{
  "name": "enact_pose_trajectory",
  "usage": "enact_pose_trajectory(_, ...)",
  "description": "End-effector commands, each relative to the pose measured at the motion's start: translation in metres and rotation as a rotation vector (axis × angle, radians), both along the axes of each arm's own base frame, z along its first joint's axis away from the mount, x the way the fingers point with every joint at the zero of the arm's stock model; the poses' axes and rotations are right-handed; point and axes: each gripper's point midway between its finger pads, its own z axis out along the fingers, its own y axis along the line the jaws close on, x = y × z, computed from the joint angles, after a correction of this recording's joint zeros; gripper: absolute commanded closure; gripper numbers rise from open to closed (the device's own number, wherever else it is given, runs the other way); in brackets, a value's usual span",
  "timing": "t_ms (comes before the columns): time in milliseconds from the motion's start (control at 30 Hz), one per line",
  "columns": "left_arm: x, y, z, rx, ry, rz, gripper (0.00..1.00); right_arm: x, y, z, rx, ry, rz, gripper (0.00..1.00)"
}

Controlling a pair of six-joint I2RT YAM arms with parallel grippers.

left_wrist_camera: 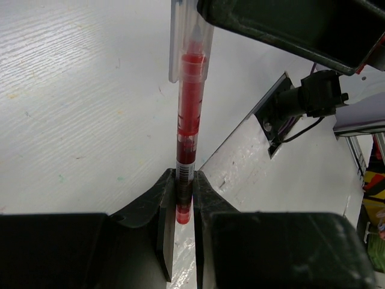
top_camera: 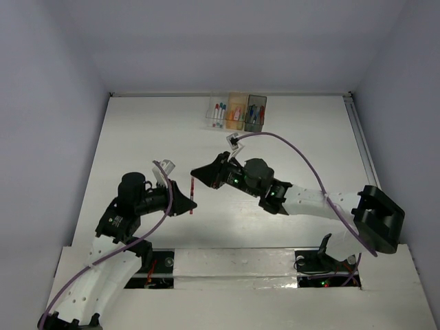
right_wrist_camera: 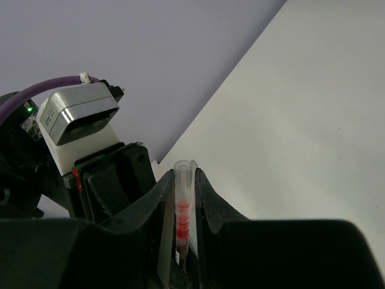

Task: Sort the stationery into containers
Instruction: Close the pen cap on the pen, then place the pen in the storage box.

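Red pen [top_camera: 192, 194] is spanned between the two hands over the near-middle of the bench [top_camera: 137, 137], well apart from the containers. Left hand [top_camera: 189, 205] is closed on the pen's lower end: in the left wrist view the two fingers pinch the dark red barrel from both sides, with the red tip showing just below the pinch. Right hand [top_camera: 197, 172] is closed on the opposite end: in the right wrist view a clear cap stands between its fingers, with red bands visible through the plastic lower down. From above, the pen runs roughly near-to-far, left hand at the near end, right hand at the far end, with the two hands' tips close together. A purple cable [top_camera: 302, 148] arcs over the right arm. The three bins sit in a row at the far edge of the bench, touching or nearly so: clear bin [top_camera: 216, 112] on the left, orange bin [top_camera: 236, 111] in the middle, dark grey bin [top_camera: 256, 112] on the right. Each holds small items with red, blue or pink parts; individual pieces are too small to identify.
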Motion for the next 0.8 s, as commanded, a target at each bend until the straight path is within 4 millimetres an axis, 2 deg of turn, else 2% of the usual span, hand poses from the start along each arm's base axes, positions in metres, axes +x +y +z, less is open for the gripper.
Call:
enact_pose_trajectory(0,0.062,0.006,0.090,-0.105,-0.426,0.161,1.00,-0.093,-0.001,-0.073,-0.260,0.149,0.313,0.97)
enact_pose_trajectory(33,0.062,0.006,0.088,-0.103,-0.420,0.160,1.00,-0.087,-0.002,-0.063,-0.243,0.129,0.298,0.84)
enact_pose_trajectory(67,0.063,0.006,0.088,-0.102,-0.420,0.162,1.00,-0.077,-0.005,-0.053,-0.229,0.105,0.258,0.75)
enact_pose_trajectory(100,0.063,0.006,0.088,-0.102,-0.420,0.163,1.00,-0.071,-0.012,-0.029,-0.182,0.070,0.234,0.67)
enact_pose_trajectory(133,0.063,0.006,0.088,-0.103,-0.420,0.164,1.00,-0.055,-0.021,-0.017,-0.152,0.051,0.191,0.51)
enact_pose_trajectory(200,0.063,0.006,0.087,-0.103,-0.416,0.166,1.00,-0.048,-0.037,0.010,-0.097,0.006,0.168,0.42)
enact_pose_trajectory(233,0.063,0.006,0.088,-0.104,-0.418,0.163,1.00,-0.038,-0.046,0.016,-0.089,-0.005,0.144,0.34)
enact_pose_trajectory(300,0.063,0.005,0.088,-0.105,-0.417,0.159,1.00,-0.038,-0.054,0.029,-0.094,-0.043,0.156,0.30)
enact_pose_trajectory(400,0.062,0.004,0.088,-0.109,-0.415,0.150,1.00,-0.040,-0.052,0.038,-0.105,-0.088,0.200,0.29)
enact_pose_trajectory(567,0.059,0.002,0.087,-0.117,-0.414,0.132,1.00,-0.025,-0.034,0.060,-0.091,-0.169,0.201,0.30)
enact_pose_trajectory(767,0.057,0.000,0.088,-0.124,-0.414,0.113,1.00,-0.002,-0.008,0.068,-0.103,-0.208,0.202,0.31)
